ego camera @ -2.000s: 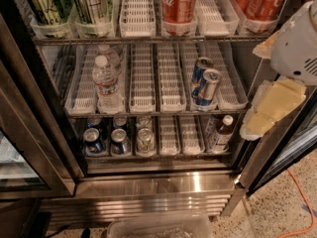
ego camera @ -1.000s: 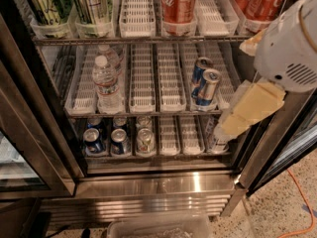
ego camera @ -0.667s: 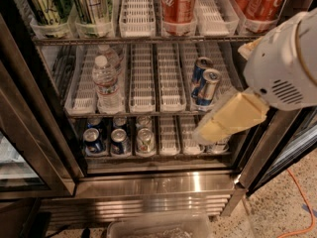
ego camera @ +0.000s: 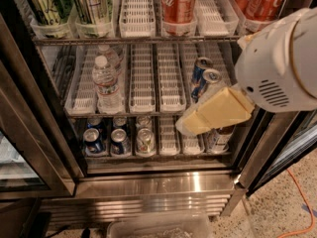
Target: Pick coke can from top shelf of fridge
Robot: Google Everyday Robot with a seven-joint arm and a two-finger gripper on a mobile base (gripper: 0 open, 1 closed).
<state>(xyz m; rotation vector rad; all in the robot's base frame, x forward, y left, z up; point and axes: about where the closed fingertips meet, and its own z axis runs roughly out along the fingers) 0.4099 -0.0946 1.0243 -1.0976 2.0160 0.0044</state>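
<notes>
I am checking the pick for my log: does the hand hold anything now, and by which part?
Nothing is held. The hand hangs in front of the middle shelf, below the coke cans, which stand on the top shelf.

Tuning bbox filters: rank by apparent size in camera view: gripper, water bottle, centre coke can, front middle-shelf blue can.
1. gripper, before the fridge's right side; nearness inflates it.
2. centre coke can (cut off at frame top).
3. water bottle.
4. front blue can (partly behind gripper).
</notes>
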